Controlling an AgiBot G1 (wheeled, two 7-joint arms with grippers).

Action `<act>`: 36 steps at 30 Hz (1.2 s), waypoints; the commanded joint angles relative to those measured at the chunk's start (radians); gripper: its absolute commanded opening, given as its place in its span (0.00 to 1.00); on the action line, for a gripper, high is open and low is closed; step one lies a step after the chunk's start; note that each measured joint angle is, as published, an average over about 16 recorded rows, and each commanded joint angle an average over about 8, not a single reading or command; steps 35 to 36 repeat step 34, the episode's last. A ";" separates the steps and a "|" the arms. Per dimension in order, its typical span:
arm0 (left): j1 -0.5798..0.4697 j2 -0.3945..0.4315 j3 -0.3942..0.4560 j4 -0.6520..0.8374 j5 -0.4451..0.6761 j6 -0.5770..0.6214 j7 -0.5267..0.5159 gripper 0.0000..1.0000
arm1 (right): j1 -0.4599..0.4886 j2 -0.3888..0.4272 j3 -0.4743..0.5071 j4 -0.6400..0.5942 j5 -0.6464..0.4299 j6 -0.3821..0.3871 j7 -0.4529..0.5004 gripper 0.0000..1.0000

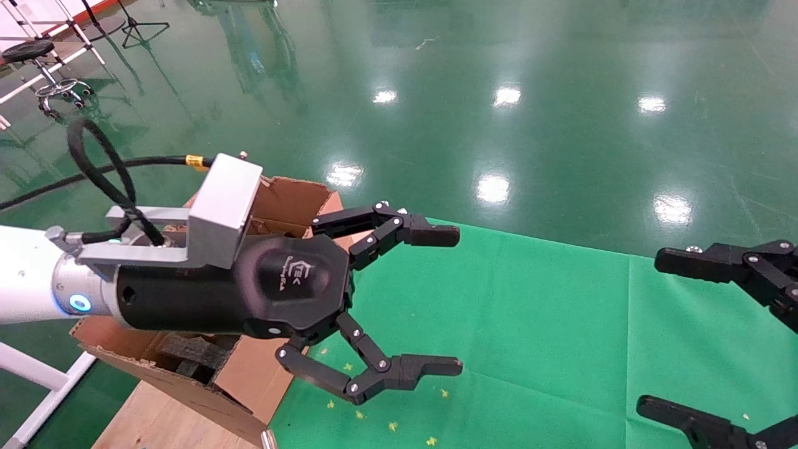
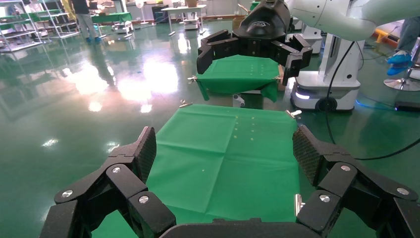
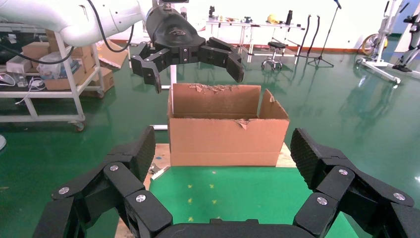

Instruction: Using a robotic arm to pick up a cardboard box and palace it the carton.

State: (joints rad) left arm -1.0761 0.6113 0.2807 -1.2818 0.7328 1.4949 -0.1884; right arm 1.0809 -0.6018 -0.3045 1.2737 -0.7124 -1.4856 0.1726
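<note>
With no small box in sight, the left hand (image 1: 446, 299) hangs spread and empty above the carton (image 3: 228, 131), probably just released.

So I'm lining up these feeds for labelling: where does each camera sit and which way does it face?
Head view: on the head, looking down at the green cloth and carton; left gripper open, right gripper open at the edge.
Left wrist view: behind its own fingers, facing the right gripper across the cloth.
Right wrist view: behind its fingers, facing the carton and left gripper.
All three share the cloth.
</note>
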 commanded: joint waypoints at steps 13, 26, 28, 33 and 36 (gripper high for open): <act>0.000 0.000 0.000 0.000 0.000 0.000 0.000 1.00 | 0.000 0.000 0.000 0.000 0.000 0.000 0.000 1.00; 0.000 0.000 0.000 0.000 0.000 0.000 0.000 1.00 | 0.000 0.000 0.000 0.000 0.000 0.000 0.000 1.00; 0.000 0.000 0.000 0.000 0.000 0.000 0.000 1.00 | 0.000 0.000 0.000 0.000 0.000 0.000 0.000 1.00; 0.000 0.000 0.000 0.000 0.000 0.000 0.000 1.00 | 0.000 0.000 0.000 0.000 0.000 0.000 0.000 1.00; 0.000 0.000 0.000 0.000 0.000 0.000 0.000 1.00 | 0.000 0.000 0.000 0.000 0.000 0.000 0.000 1.00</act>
